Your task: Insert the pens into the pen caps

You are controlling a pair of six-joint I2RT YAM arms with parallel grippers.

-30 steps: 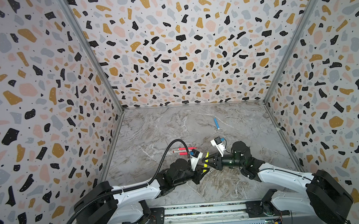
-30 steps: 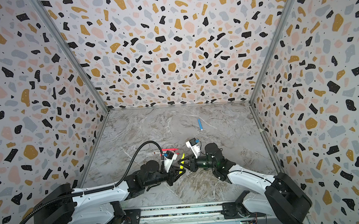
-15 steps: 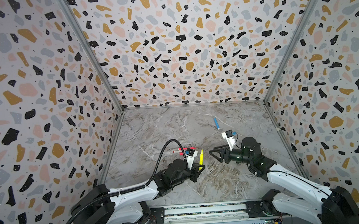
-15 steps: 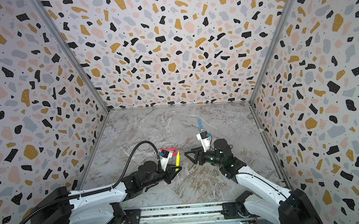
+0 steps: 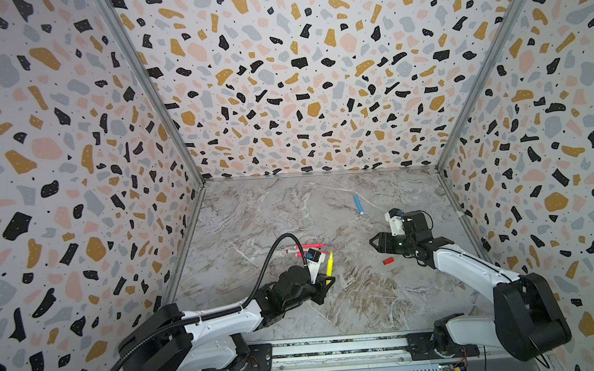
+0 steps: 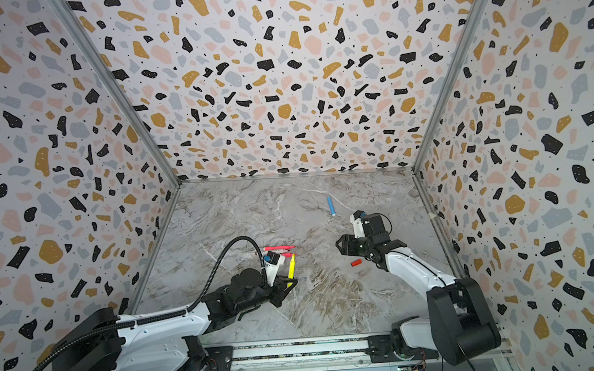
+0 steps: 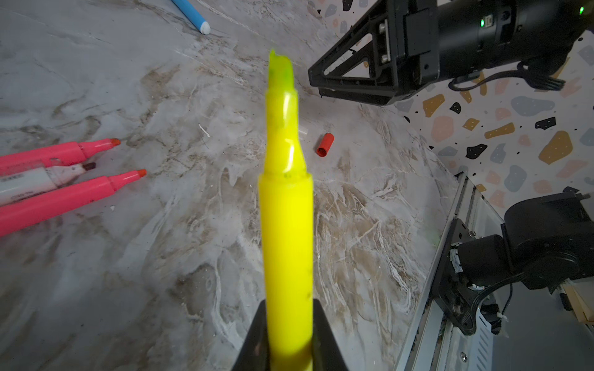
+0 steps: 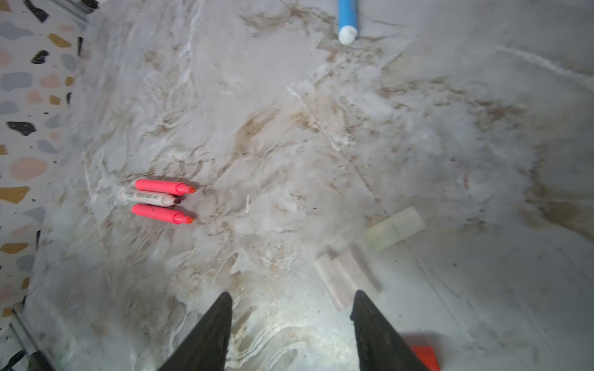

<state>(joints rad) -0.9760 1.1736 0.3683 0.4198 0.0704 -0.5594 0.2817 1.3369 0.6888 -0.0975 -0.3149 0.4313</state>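
Note:
My left gripper (image 7: 287,321) is shut on the yellow pen (image 7: 286,205), whose bare tip points away from me; both top views show it (image 5: 329,264) (image 6: 291,267) at the front middle. The red pen cap (image 5: 387,260) (image 6: 355,262) (image 7: 325,145) lies on the floor to its right. Just beyond the cap, my right gripper (image 5: 375,243) (image 8: 291,297) hangs open and empty, the cap (image 8: 424,356) beside one finger. Two pink pens (image 5: 310,246) (image 8: 162,186) flank a white pen (image 8: 148,197) behind the left gripper. A blue pen (image 5: 358,204) (image 8: 347,19) lies farther back.
Three translucent cap-like pieces (image 8: 397,228) (image 8: 345,276) lie blurred on the marble floor (image 5: 272,212) ahead of the right gripper. Speckled walls (image 5: 300,87) close in the left, back and right. A rail (image 5: 333,346) runs along the front edge.
The right gripper, shut and tip to tip with the left one a second ago, has opened and pulled back to the right. The left gripper keeps the yellow pen, now turned toward the back.

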